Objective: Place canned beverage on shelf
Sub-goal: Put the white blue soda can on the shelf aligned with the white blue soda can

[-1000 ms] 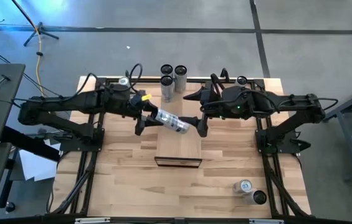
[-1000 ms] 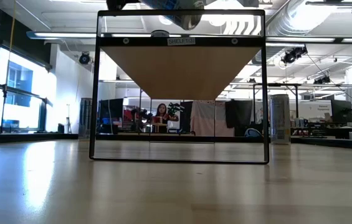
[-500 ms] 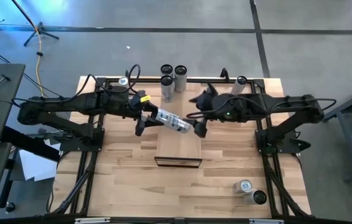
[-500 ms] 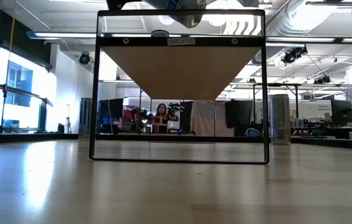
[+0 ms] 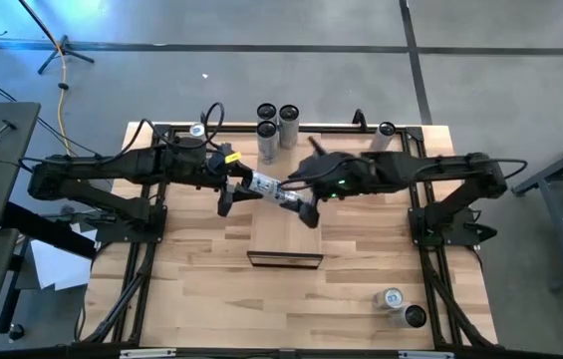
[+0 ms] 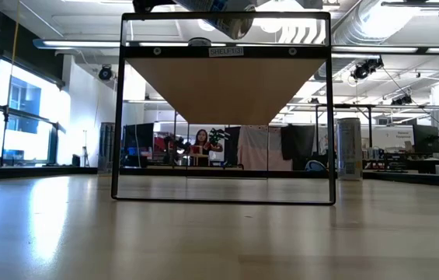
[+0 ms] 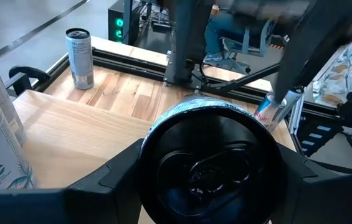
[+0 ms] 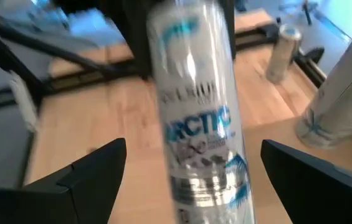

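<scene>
holding the can [image 5: 269, 188] on its side above the far end of the shelf [image 5: 286, 239], the left gripper [image 5: 238, 185] is clamped around the can's top; the left wrist view looks straight down the dark can top [image 7: 211, 169] seated between its fingers. the right gripper [image 5: 304, 202] sits at the can's other end with its fingers spread wide on either side, and in the right wrist view the can [image 8: 200, 118] stands between them with a clear gap on both sides, so it has no hold on it. this looks like a handover step, mid-air, with the can not yet on the shelf.

three other cans [image 5: 275, 122] stand in a cluster at the far edge of the table [image 5: 201, 289], and two more [image 5: 401, 307] near the right front corner.

next, by my reading, the right gripper needs to close squarely on the can's body before the left lets go, or the can could drop or roll. then the can must be turned upright and set down on the pale board.
</scene>
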`<action>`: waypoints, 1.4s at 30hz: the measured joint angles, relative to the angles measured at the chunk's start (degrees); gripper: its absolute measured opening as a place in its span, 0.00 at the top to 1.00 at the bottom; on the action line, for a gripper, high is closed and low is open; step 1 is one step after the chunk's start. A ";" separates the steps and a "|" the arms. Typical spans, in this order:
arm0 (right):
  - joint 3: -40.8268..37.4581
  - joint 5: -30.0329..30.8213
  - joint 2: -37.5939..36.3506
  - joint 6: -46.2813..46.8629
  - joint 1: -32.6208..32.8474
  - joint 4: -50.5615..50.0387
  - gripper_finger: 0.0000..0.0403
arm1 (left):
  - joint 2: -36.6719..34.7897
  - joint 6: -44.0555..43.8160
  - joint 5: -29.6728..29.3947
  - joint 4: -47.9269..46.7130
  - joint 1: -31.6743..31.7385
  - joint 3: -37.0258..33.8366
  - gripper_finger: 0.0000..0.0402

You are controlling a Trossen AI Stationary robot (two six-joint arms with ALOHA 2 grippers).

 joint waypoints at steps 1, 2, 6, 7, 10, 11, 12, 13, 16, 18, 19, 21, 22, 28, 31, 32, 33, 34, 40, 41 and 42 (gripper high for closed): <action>-0.03 0.17 0.84 -0.51 -0.02 -0.19 0.11 | 0.00 0.00 -0.03 0.04 0.00 0.00 0.47; -0.07 0.26 1.59 -0.93 -0.06 0.05 0.11 | 0.00 0.00 -0.01 -0.02 0.00 0.00 0.47; -0.02 0.38 3.37 -3.15 -0.02 2.85 0.11 | 0.00 0.01 -0.01 -0.07 0.00 0.00 0.47; -0.02 0.59 3.75 -3.56 -0.02 2.85 0.11 | 0.00 0.02 0.03 -0.15 0.00 0.00 0.47; -0.02 0.90 4.51 -4.67 -0.02 2.80 0.11 | 0.02 0.07 0.03 -0.06 0.00 0.00 0.47; -0.02 0.92 4.59 -4.67 -0.02 2.77 0.11 | 0.02 0.07 0.03 0.10 0.00 0.00 0.47; -0.02 0.97 4.59 -4.58 -0.02 2.81 0.11 | 0.00 0.07 0.03 0.08 0.00 0.00 0.47; -0.02 1.04 4.59 -4.56 -0.02 2.83 0.11 | 0.00 0.07 0.01 0.02 0.00 0.00 0.47; -0.02 2.18 4.59 -4.70 -0.02 2.67 0.12 | 0.02 0.33 -0.01 0.04 0.00 0.00 0.47; 0.00 2.56 4.59 -4.70 -0.25 2.00 0.13 | 0.02 0.44 -0.01 0.05 0.00 0.00 0.47; 0.00 2.52 4.59 -4.60 -0.39 1.35 0.14 | 0.02 0.46 -0.01 0.02 0.00 0.00 0.47; 0.00 2.46 4.99 -4.25 -0.72 1.34 0.16 | 0.02 0.50 -0.01 0.08 0.00 0.00 0.47; 0.00 2.47 5.07 -4.26 -0.77 1.49 0.17 | 0.02 0.50 -0.01 0.08 0.01 0.00 0.47; 0.00 2.93 5.07 -4.59 -0.85 5.21 0.25 | 0.00 1.49 -0.07 0.04 0.02 0.02 0.47; 0.00 2.93 5.07 -4.68 -0.85 5.40 0.31 | 0.00 1.49 -0.03 0.08 0.02 0.02 0.47; 0.00 2.89 5.15 -4.68 -0.85 5.31 0.33 | 0.00 1.49 -0.02 0.04 0.02 0.02 0.47; 0.00 2.91 5.24 -4.68 -0.85 5.27 0.36 | 0.00 1.61 -0.03 -0.08 0.02 0.02 0.47; 0.00 2.86 5.30 -4.66 -0.85 5.14 0.38 | 0.00 1.62 -0.01 -0.25 0.02 0.02 0.47; 0.11 2.71 5.97 -4.57 -0.85 4.76 0.42 | 0.07 1.70 -0.03 -0.77 0.02 -0.02 0.47; 0.11 2.86 5.94 -4.66 -0.85 4.84 0.42 | 0.07 1.70 -0.05 -0.75 0.02 -0.02 0.47; 0.11 3.05 5.93 -4.73 -0.85 4.82 0.41 | 0.07 1.91 -0.03 -0.83 0.02 -0.02 0.47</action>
